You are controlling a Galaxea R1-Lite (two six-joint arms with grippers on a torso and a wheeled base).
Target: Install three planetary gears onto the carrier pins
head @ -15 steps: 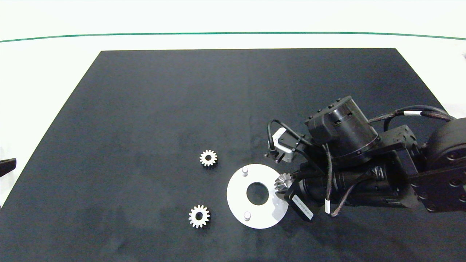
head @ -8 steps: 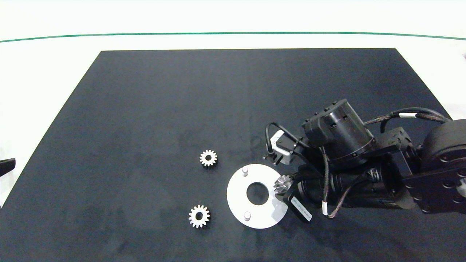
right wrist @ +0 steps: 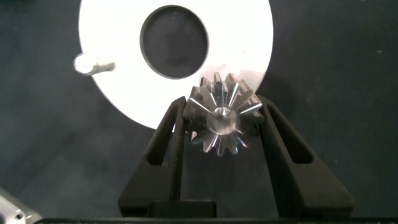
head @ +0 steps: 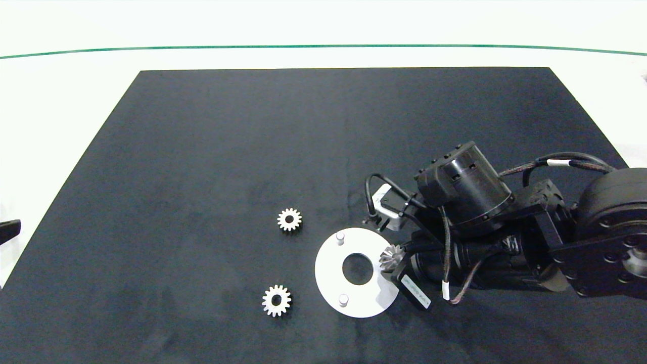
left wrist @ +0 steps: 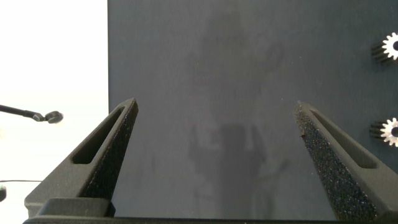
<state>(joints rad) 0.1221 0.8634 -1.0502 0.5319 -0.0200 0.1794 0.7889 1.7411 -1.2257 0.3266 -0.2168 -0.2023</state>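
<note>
The right hand, pinching a planetary gear, has crept lower and leftward over the white disc.

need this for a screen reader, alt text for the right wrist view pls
The right gripper holds a silvery gear between its two fingers, over the edge of a white disc with a large centre hole. A pin fills the gear's bore; another pin stands on the disc's far side, all on a black mat.
</note>
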